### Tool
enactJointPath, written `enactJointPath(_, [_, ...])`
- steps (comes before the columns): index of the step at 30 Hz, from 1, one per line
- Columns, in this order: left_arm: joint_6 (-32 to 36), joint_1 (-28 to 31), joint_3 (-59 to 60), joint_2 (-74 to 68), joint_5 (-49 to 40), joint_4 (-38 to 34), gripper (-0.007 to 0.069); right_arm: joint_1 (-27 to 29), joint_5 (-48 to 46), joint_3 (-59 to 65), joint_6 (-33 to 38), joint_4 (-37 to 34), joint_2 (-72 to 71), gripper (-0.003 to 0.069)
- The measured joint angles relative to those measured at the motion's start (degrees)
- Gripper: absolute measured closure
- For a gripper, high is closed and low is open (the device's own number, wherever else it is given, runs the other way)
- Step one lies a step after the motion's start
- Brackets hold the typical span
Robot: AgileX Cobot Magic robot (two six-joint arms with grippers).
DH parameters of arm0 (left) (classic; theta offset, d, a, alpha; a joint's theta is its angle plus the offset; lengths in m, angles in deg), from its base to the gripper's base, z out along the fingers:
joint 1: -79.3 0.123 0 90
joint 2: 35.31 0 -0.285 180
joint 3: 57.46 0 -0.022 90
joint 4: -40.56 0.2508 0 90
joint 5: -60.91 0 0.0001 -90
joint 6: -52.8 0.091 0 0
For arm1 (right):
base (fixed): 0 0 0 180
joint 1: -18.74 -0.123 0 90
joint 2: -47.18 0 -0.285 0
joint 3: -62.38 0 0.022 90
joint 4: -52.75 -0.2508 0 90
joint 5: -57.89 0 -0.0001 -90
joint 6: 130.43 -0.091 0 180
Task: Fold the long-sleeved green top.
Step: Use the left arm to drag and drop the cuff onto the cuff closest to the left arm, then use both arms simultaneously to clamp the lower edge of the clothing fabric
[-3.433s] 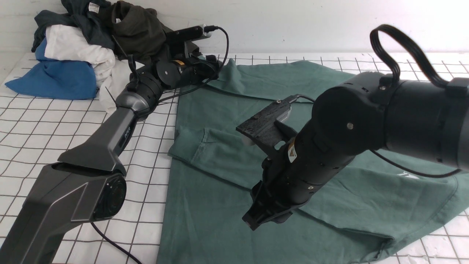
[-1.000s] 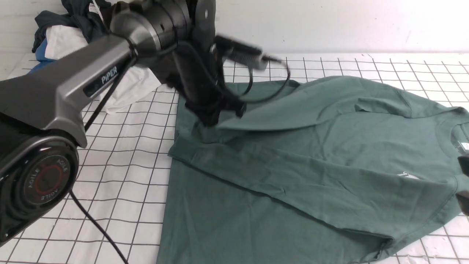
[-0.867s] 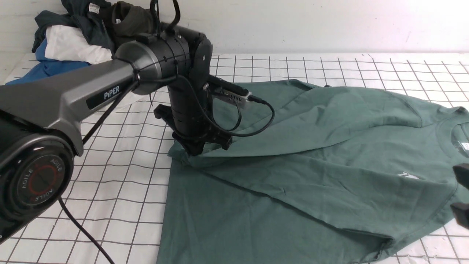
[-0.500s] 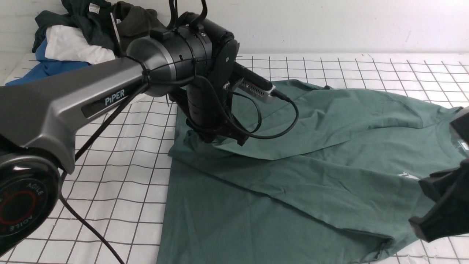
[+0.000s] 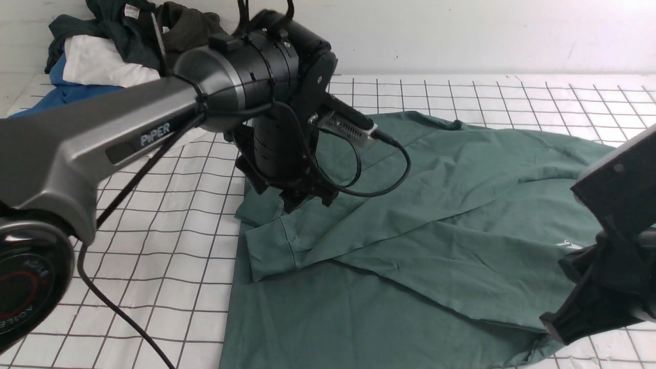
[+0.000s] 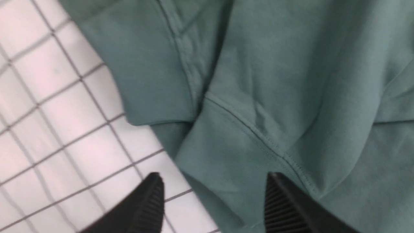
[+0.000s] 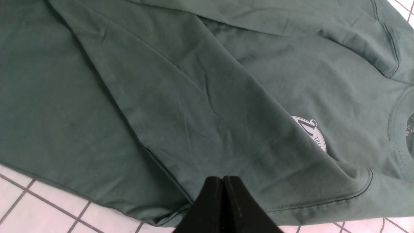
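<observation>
Left tool (image 6: pixel 213 181), spread wide, hovers above the cuff (image 5: pixel 269 251) of the green long-sleeved top (image 5: pixel 410 246); right tool (image 7: pixel 223 184), pinched closed, hangs over its near edge.

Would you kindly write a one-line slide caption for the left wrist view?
Open left gripper hovering over a sleeve cuff of the green long-sleeved top on the gridded table.

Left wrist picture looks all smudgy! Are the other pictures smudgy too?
Left wrist view: yes, fuzzy; the grid lines and the seams of the green long-sleeved top look smeared. Right wrist view: sharp, with crisp stitching and white logo. Front view: the top is clear, but the PiPER lettering on the left arm is blurred.
</observation>
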Motion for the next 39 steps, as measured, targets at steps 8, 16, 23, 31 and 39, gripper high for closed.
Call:
enactJointPath(8, [0.26, 2.77, -0.16, -1.57, 3.47, -1.02, 0.0137, 0.0, 0.88, 0.02, 0.7, -0.24, 1.78, 0.0673])
enactJointPath(16, [15.24, 2.15, 9.05, 1.46, 0.89, -18.26, 0.0136, 0.0, -8.29, 0.06, 22.8, -15.46, 2.74, 0.0673])
enactJointPath(23, [32.64, -3.89, 29.95, 15.18, 0.97, -25.24, 0.0136, 0.0, -11.07, 0.17, 42.73, -34.1, 2.74, 0.0673])
enactJointPath(31, [36.04, -8.61, 51.97, 19.29, 23.6, -9.82, 0.014, 0.0, 0.78, 0.17, 53.05, -36.91, 2.74, 0.0673])
enactJointPath(39, [34.45, -9.29, 54.57, 18.72, 26.56, -6.17, 0.0393, 0.0, 1.95, 0.17, 53.27, -35.68, 2.74, 0.0673])
